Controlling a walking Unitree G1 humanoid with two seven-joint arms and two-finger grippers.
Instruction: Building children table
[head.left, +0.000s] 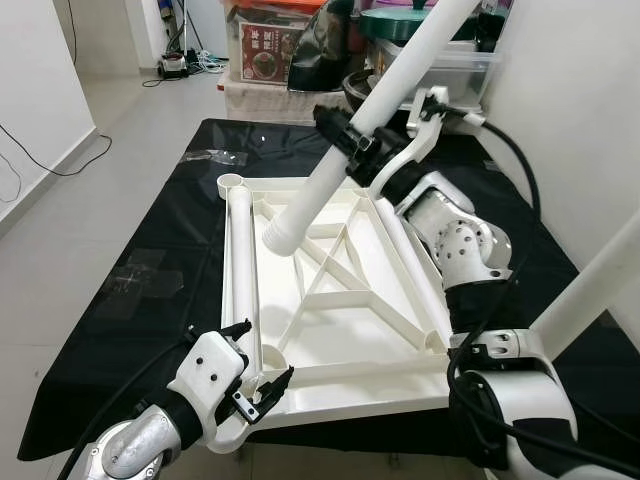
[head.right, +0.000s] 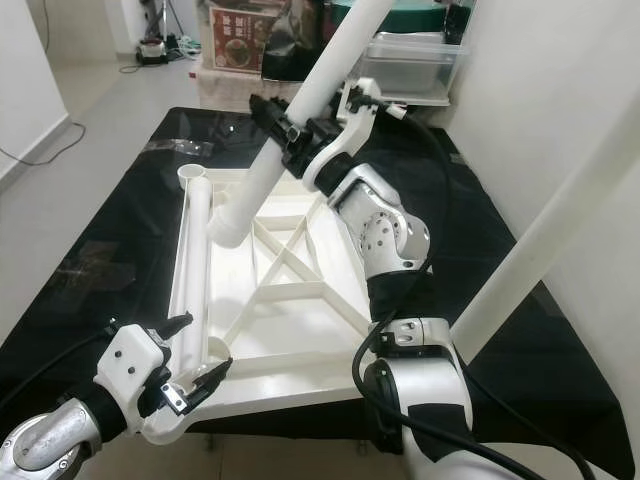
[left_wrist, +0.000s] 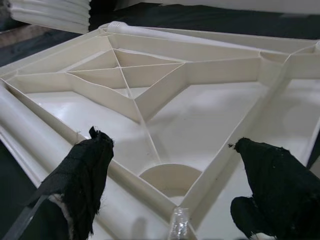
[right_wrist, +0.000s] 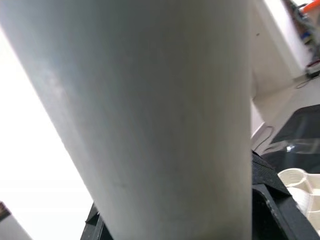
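Right gripper (head.left: 350, 145) is clamped around a white table leg tube (head.left: 330, 170), holding it tilted in the air above the far half of the upturned tabletop (head.left: 340, 330). The tube's lower open end hangs below and left of that gripper, over the inner ribs (head.left: 330, 265) of the tabletop, not touching them. In the right wrist view the tube (right_wrist: 150, 115) sits right against the camera, black fingers (right_wrist: 272, 205) at its side.

Left gripper (head.left: 258, 385) is at the near left corner of the tabletop, fingers spread wide, one either side of the corner rim. The left wrist view shows both black fingertips (left_wrist: 82, 175) apart, with the round corner socket (left_wrist: 170, 177) between and just beyond them; cannot tell if they touch the plastic.

Tabletop lies underside up on black sheeting (head.left: 130, 290) covering the counter. A second white leg (head.left: 240, 270) lies along its left edge, just beyond the left gripper. Another white tube (head.left: 590, 290) crosses the frame close to the right arm. Storage boxes (head.left: 440, 60) stand beyond the right gripper.
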